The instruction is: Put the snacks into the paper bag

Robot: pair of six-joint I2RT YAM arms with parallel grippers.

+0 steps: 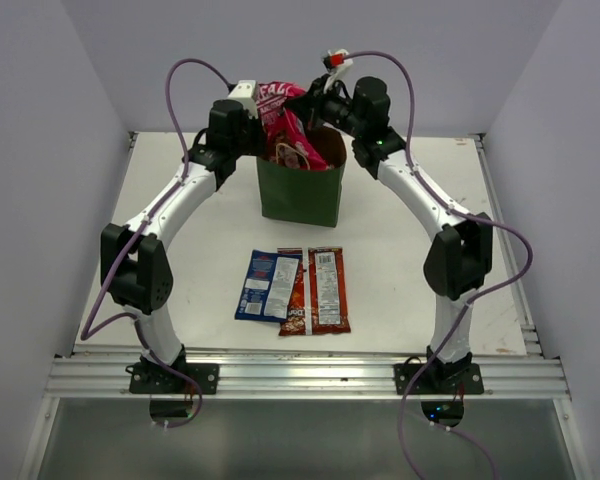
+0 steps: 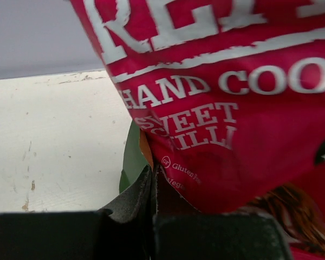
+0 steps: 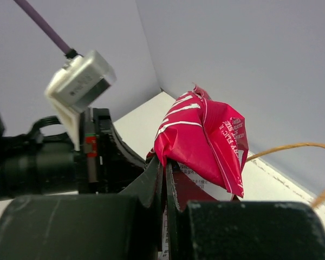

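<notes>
At upper centre of the top view, one dark green upright paper bag (image 1: 300, 195) stands on the white table (image 1: 180, 290). One of four snacks, a glossy pink crisp packet (image 1: 280, 105), is held with its lower end at the bag's mouth. The right gripper (image 3: 165, 173) is clamped on the packet's edge. The left gripper (image 2: 153, 187) is closed, apparently pinching the bag's rim. Three snacks lie flat at lower centre: a blue packet (image 1: 267, 285), an orange-red packet (image 1: 295, 310) partly under it, and a red packet (image 1: 328, 290) alongside. Pale grey walls (image 1: 40, 120) enclose the table. The bag's inside is hidden, and a tan loop handle (image 3: 292, 146) is cut off at the right of the right wrist view.
</notes>
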